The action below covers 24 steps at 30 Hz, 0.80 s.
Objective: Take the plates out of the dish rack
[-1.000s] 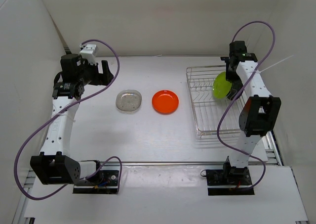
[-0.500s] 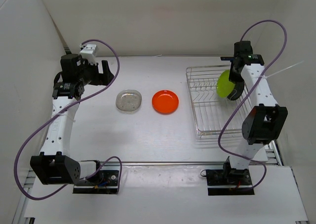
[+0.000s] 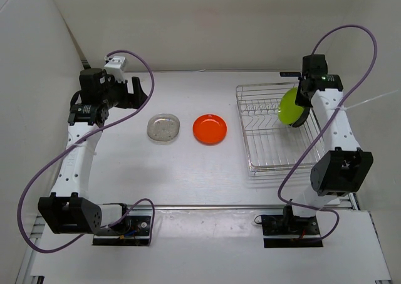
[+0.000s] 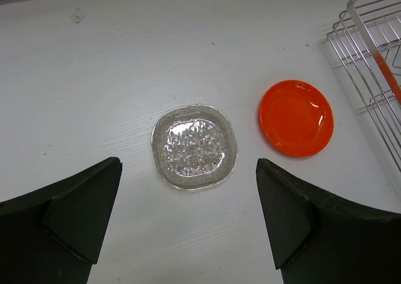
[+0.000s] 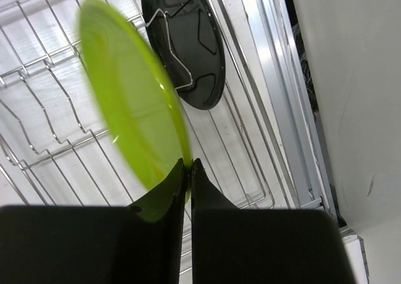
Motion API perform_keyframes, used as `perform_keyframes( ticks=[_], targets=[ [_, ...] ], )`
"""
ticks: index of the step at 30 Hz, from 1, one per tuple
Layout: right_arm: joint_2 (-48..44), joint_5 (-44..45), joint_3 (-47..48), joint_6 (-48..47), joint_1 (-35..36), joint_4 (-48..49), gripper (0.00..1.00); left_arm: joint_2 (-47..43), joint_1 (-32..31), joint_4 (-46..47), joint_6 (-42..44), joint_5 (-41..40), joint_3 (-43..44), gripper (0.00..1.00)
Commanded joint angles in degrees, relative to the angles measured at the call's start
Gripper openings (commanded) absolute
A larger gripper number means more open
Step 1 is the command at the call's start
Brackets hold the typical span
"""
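Right gripper (image 5: 189, 165): I see it clenched on the lime green plate (image 5: 131, 108)'s rim, and the plate fans toward 11 o'clock from the fingertips.
Black plate (image 5: 188, 39): in the dish rack (image 3: 250, 168), at 12 o'clock.
Left gripper (image 4: 187, 165): released above the clear plate (image 4: 194, 146), with the orange plate (image 4: 296, 117) at 3 o'clock.

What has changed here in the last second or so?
The right claw, shut on the green plate, has carried it slightly to the right above the rack, and that arm's elbow has swung outward to the right. The left claw, open, has barely shifted. The clear plate, the orange plate and the rack stayed put.
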Motion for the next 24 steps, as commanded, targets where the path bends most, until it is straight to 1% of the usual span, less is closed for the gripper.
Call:
perform_keyframes(
  ticks=[1,5,6,8,9,10,11,12,13,14,15,16,17,18,20,21,22,24],
  targets=[
    [-4.76,1.7,0.53,0.3,0.3,3.51,0.0,-0.66,-0.56,1.39,0.17,0.32,0.8,1.0],
    [-6.17,4.17,4.74,-1.81,0.3,3.51,0.0,0.56,-1.88,2.1,0.7,0.31,0.79,1.0],
    [-7.22,4.17,6.06,-3.38,0.3,3.51,0.0,1.53,-2.58,2.1,0.7,2.58,1.67,1.0],
    [-9.5,-4.23,6.07,-4.62,0.3,2.99,0.0,3.63,-4.34,2.1,0.7,5.57,3.33,1.0],
    [-10.3,-8.79,6.07,-6.1,0.3,2.98,0.0,4.43,-4.87,1.49,0.7,10.9,5.17,1.0],
    [-11.0,-14.32,6.07,-7.07,0.3,2.11,0.0,5.22,-5.65,1.48,0.7,13.65,6.15,1.0],
    [-12.05,-25.43,6.07,-7.95,0.3,0.8,0.0,7.06,-7.49,1.48,0.7,18.89,7.2,1.0],
    [-12.06,-30.24,6.07,-9.96,0.3,0.27,0.0,8.12,-8.73,0.96,0.7,21.04,9.73,1.0],
    [-12.85,-33.5,5.55,-9.98,0.82,0.26,0.0,9.35,-10.13,0.34,0.7,22.8,11.24,1.0],
    [-13.64,-35.71,5.54,-10.77,0.83,0.26,0.0,10.58,-13.19,-0.27,0.7,25.25,12.91,1.0],
    [-13.65,-37.74,4.76,-11.3,0.83,0.26,0.0,13.29,-14.96,-0.97,1.22,26.23,16.4,1.0],
    [-14.26,-41.85,4.75,-12.35,1.35,0.26,0.0,14.62,-16.54,-2.37,1.23,27.03,18.18,1.0],
    [-14.26,-43.71,4.75,-12.88,1.36,-0.26,0.0,16.03,-19.78,-2.91,1.23,27.73,19.94,1.0],
    [-14.26,-45.39,4.75,-13.41,1.36,-0.27,0.0,18.48,-21.47,-2.91,1.23,27.74,23.0,1.0],
    [-14.26,-48.81,4.75,-14.8,1.36,-0.88,0.0,20.95,-24.54,-4.14,1.23,28.26,25.92,1.0],
    [-14.26,-51.44,4.75,-14.82,1.36,-1.4,0.0,23.4,-27.26,-4.15,1.23,28.26,27.41,1.0],
    [-14.26,-52.42,4.75,-14.82,1.36,-1.41,0.0,24.64,-28.5,-4.75,1.23,28.26,30.12,1.0],
    [-14.26,-53.31,6.15,-15.35,1.88,-1.93,0.0,27.88,-31.23,-5.28,1.23,28.26,32.25,1.0]
  ],
)
